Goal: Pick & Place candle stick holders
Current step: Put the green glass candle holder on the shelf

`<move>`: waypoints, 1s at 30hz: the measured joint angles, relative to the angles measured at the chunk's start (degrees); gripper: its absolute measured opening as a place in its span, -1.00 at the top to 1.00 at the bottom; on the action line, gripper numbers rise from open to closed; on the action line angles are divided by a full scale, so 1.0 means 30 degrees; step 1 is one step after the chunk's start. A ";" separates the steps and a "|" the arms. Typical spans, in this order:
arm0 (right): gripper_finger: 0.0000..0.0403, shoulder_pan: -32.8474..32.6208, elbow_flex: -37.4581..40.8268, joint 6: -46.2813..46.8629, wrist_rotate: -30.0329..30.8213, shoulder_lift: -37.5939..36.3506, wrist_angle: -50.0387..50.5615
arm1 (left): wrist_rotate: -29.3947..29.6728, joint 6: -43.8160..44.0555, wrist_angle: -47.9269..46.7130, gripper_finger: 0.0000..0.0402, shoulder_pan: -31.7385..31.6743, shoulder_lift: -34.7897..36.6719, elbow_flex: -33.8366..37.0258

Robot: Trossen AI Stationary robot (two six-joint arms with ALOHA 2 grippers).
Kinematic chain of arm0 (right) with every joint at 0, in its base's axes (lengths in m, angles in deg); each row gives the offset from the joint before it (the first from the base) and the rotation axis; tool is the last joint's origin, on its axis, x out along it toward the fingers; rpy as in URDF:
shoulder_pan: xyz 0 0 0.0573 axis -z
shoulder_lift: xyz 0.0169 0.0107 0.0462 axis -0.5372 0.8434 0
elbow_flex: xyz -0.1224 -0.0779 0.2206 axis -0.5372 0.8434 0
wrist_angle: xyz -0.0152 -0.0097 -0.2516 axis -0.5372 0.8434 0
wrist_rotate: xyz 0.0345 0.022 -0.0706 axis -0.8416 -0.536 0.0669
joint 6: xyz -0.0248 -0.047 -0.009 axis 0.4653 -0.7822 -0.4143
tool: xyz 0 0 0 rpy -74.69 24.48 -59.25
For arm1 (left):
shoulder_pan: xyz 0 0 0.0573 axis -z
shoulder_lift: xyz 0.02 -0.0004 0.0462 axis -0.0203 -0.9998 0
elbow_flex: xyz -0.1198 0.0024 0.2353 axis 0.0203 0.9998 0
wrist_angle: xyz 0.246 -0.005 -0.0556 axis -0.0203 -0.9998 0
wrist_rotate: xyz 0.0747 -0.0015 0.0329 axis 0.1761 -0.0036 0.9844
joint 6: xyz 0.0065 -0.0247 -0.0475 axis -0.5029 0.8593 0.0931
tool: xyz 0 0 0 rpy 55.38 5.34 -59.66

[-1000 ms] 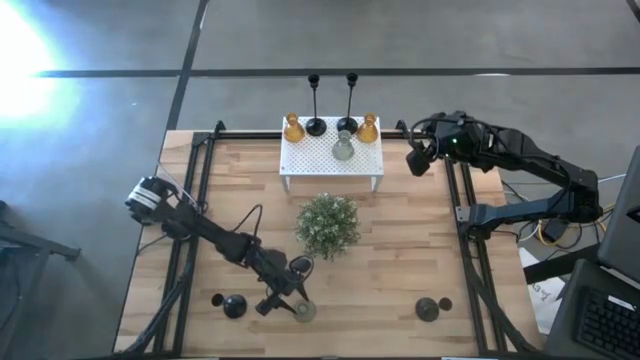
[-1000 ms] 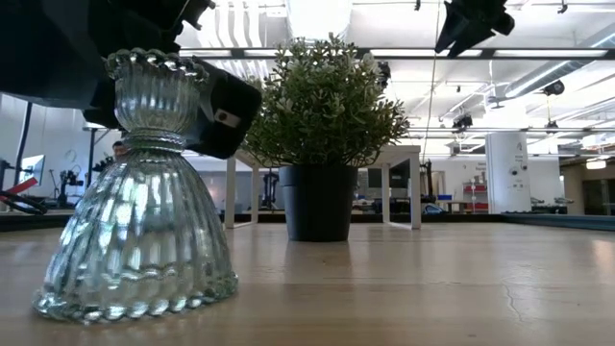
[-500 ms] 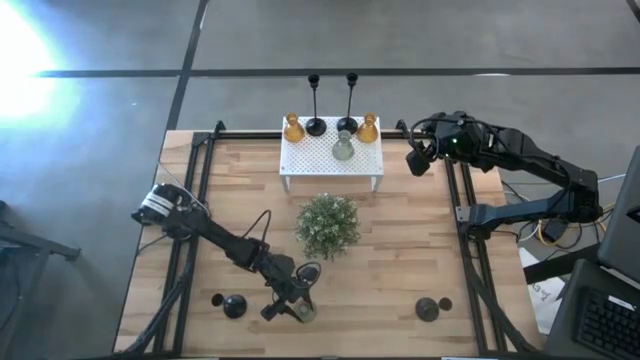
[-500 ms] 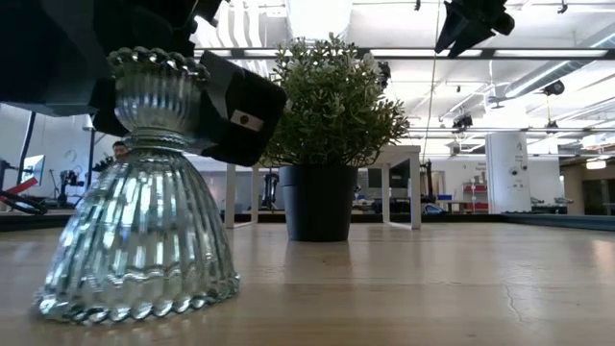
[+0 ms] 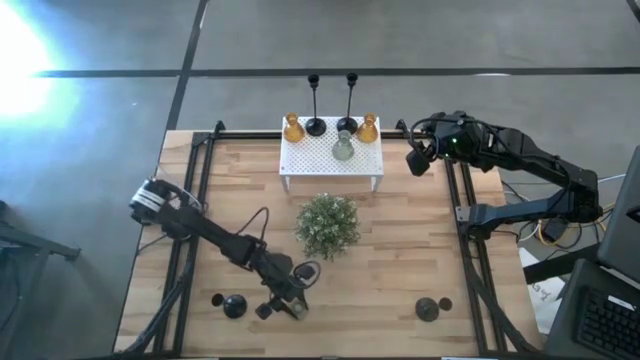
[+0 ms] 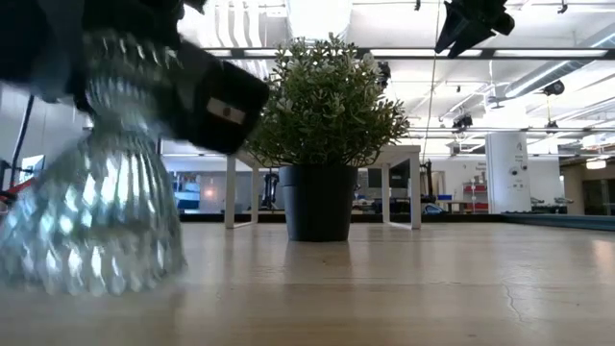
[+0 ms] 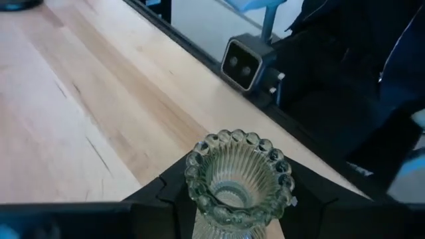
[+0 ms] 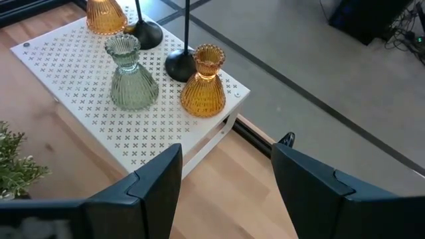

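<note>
High view: left pincer (image 5: 287, 303) is down near the counter's (image 5: 400, 250) front edge, on top of a pale green glass holder (image 5: 297, 309) that's mostly hidden under it. A short black holder (image 5: 234, 305) and a small black piece (image 5: 217, 299) sit just to its left. Another short black holder (image 5: 427, 309) w/ a small black piece (image 5: 445, 304) beside it is at front right. Bushy plant (image 5: 327, 224) stands mid-counter. White perforated stand (image 5: 330, 160) at the back carries two amber holders (image 5: 293, 128), two tall black holders (image 5: 316, 122) and a second green glass holder (image 5: 343, 148). Right pincer (image 5: 417, 158) hangs beside the stand's right end, above the counter's back right corner.

Low view: the glass holder (image 6: 96, 202) is close up at left, blurred and leaning, its base by the counter surface; can't tell if it touches. Left pincer's dark body wraps its neck. Potted plant (image 6: 327, 125) stands behind. Right pincer (image 6: 471, 24) shows high up, well apart.

Left wrist view: the holder's beaded rim (image 7: 239, 176) sits between the dark fingers (image 7: 166, 192), which flank the neck on both sides, pinching it. Counter boards run beyond it.

Right wrist view: fingers (image 8: 156, 176) spread w/ nothing between. Ahead, the stand (image 8: 73, 73) w/ a green holder (image 8: 131, 74), amber holders (image 8: 204, 83) and black bases (image 8: 179, 64).
</note>
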 joint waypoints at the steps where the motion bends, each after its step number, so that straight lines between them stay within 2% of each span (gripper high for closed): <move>1: -0.11 0.0000 0.0000 -0.0005 0.0000 0.0000 0.0007 | 0.0006 0.0026 -0.0560 0.20 -0.0041 0.0581 0.0007; 5: -0.11 0.0000 0.0000 -0.0005 0.0006 0.0000 0.0000 | 0.0169 0.0649 -0.2485 0.20 -0.0466 0.3463 -0.0015; 8: -0.11 0.0000 0.0000 -0.0005 0.0000 0.0000 0.0006 | 0.1321 0.1375 -0.3789 0.20 -0.1015 0.5716 -0.0015; 14: -0.11 0.0000 0.0000 -0.0012 0.0007 0.0000 0.0007 | 0.6917 0.0797 -0.5344 0.20 -0.2209 0.9809 -0.0066; 16: -0.11 0.0000 0.0007 -0.0088 0.0007 0.0000 0.0003 | 0.9106 0.0781 -0.5517 0.20 -0.2786 1.0852 -0.0066; 19: -0.11 0.0000 0.0015 -0.0144 0.0000 0.0005 0.0007 | 1.1253 0.0844 -0.6003 0.20 -0.4135 1.1972 -0.0263; 22: -0.11 0.0000 0.0026 -0.0318 0.0004 0.0029 0.0000 | 1.1890 0.0984 -0.6632 0.20 -0.5920 1.2327 -0.0892; 30: -0.11 -0.0004 0.0073 -0.0565 0.0003 0.0029 -0.0007 | 1.1766 0.1072 -0.9015 0.20 -1.0993 1.1473 -0.3475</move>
